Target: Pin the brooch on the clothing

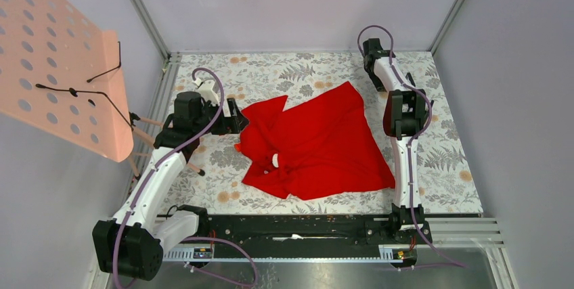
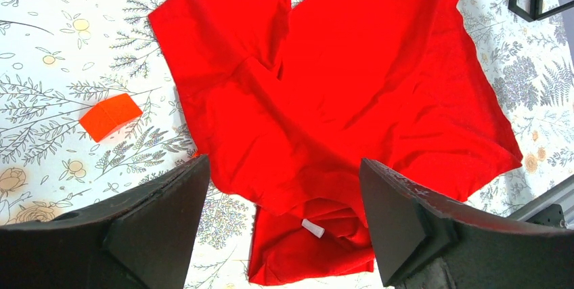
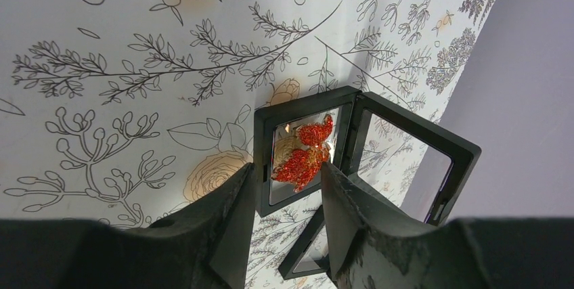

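The bright red shirt (image 1: pixel 315 143) lies crumpled in the middle of the flowered cloth, with a small white label (image 2: pixel 313 228) near its collar. My left gripper (image 1: pixel 233 118) hovers at the shirt's left edge; in the left wrist view it (image 2: pixel 284 167) is open and empty above the fabric (image 2: pixel 352 86). My right gripper (image 1: pixel 371 52) is at the far right corner. In the right wrist view it (image 3: pixel 288 167) is open, its fingertips on either side of the panel of an open black display case (image 3: pixel 359 120) that holds the red glittery brooch (image 3: pixel 304 153).
A small orange block (image 2: pixel 110 116) lies on the cloth left of the shirt. A pink pegboard (image 1: pixel 61 65) with black wire hooks juts in at the left. A black rail (image 1: pixel 304 228) runs along the near edge. Grey walls enclose the table.
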`<state>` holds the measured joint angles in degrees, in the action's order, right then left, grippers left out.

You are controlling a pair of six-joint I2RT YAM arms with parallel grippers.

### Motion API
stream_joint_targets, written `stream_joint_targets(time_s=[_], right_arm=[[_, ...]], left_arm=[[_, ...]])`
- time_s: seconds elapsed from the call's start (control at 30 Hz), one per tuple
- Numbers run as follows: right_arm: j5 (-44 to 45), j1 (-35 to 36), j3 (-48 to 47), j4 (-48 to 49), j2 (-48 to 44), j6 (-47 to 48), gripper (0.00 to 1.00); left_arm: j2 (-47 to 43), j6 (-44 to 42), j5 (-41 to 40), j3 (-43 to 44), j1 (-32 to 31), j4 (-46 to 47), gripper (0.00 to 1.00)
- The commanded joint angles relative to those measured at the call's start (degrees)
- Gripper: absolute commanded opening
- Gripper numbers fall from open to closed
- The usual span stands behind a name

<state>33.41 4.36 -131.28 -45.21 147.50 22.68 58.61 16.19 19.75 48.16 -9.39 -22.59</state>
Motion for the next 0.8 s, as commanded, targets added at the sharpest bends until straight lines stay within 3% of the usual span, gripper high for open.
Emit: stream_joint_targets(time_s=[0.0, 0.77], right_arm=[[0.0, -0.4, -1.4, -0.1, 0.2, 1.2, 0.45], [1.3, -0.7, -2.7, -0.9, 1.8, 1.7, 0.40]], left_arm=[[0.0, 0.3, 1.4, 0.0, 0.5, 3.3, 0.87], [0.5, 0.7, 2.0, -0.2, 0.8, 3.6, 0.87]])
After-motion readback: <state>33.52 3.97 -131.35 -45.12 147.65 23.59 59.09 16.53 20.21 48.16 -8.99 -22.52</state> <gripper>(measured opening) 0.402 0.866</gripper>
